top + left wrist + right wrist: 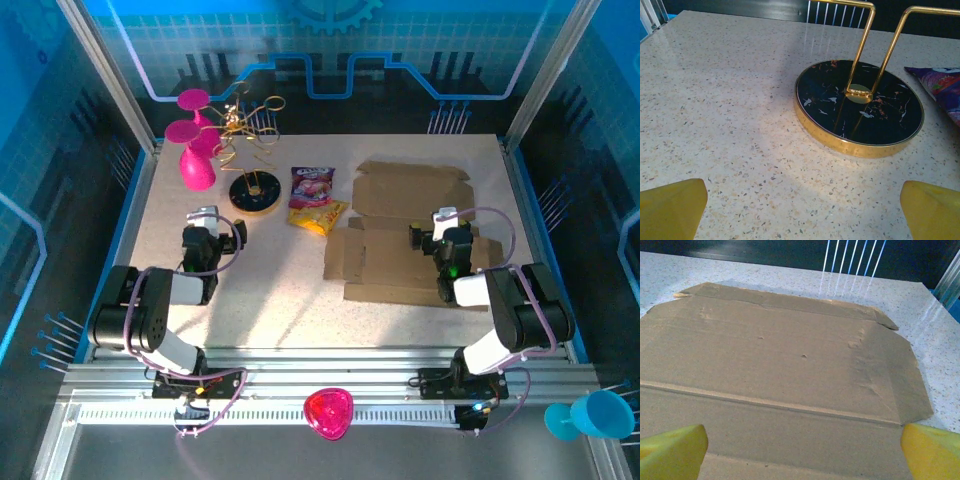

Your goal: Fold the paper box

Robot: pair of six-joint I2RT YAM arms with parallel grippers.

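Our right gripper [802, 455] and left gripper [800, 212] have fingers apart, empty. The paper box [780, 355] lies flat under the right fingers [675, 452], so closing may just skid.

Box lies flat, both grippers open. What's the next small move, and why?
Probably lower the right gripper toward the right flap of the paper box: the sheet lies flat and unfolded, and that gripper's open jaws are over it.

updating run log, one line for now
paper box flat, unfolded | left gripper open, empty | right gripper open above paper box
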